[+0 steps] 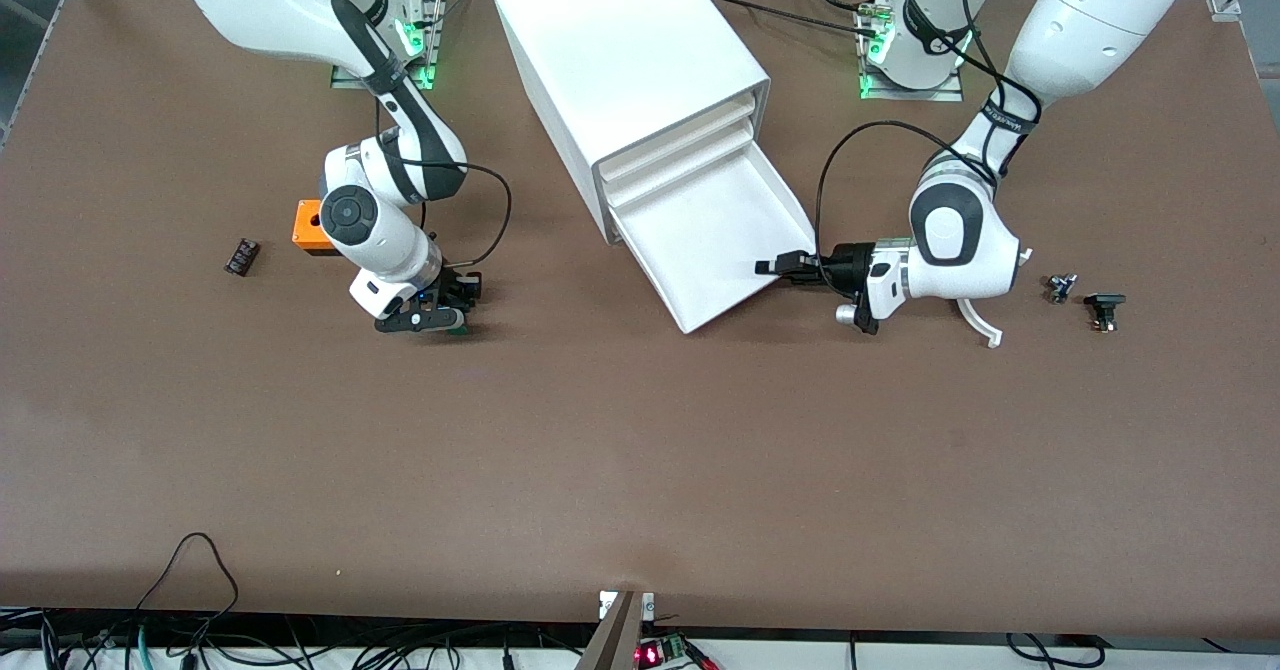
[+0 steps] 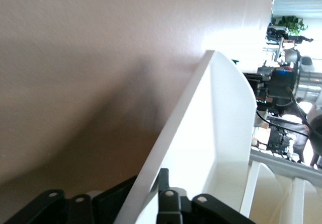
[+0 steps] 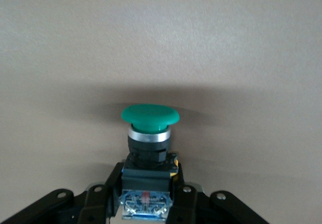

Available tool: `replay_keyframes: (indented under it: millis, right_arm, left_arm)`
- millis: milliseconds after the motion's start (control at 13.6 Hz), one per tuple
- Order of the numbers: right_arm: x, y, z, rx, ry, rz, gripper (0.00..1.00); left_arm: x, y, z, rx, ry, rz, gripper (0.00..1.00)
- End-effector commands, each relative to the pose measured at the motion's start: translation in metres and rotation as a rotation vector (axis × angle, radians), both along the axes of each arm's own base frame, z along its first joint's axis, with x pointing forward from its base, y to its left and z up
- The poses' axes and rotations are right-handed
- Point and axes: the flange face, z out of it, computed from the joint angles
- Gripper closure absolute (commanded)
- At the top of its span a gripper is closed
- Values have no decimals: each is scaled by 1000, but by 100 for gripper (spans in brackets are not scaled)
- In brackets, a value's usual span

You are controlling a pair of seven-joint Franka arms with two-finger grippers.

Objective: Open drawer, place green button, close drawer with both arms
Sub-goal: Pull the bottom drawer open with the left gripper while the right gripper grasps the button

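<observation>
Two arms (image 1: 390, 165), one cabinet (image 1: 620, 60) of three drawers (image 1: 715, 235), one button (image 3: 150, 133), one orange cube (image 1: 309, 227), three small black parts (image 1: 241, 256).

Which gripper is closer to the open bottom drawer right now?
Left. The left gripper is letting go of the front wall of the pulled-out drawer. The right gripper is down at the table toward the right arm's end, apart from the drawer, shut on the button.

High front view — two close wrist-cams
</observation>
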Motion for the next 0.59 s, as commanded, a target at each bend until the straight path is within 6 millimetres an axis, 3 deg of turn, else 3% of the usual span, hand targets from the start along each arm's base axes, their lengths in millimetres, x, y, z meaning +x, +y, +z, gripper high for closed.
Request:
replay_keyframes:
  millis: [0, 220, 367, 514]
  right_arm:
    - [15, 7, 22, 14, -44, 49, 75]
    - [45, 14, 73, 17, -53, 120, 75]
    - [73, 22, 122, 22, -64, 216, 75]
    - [102, 32, 185, 33, -98, 309, 75]
  left_arm:
    - [12, 6, 18, 29, -33, 44, 0]
    - [15, 5, 41, 33, -77, 35, 0]
    - [16, 0, 52, 30, -97, 26, 0]
    - [9, -2, 60, 38, -105, 15, 0]
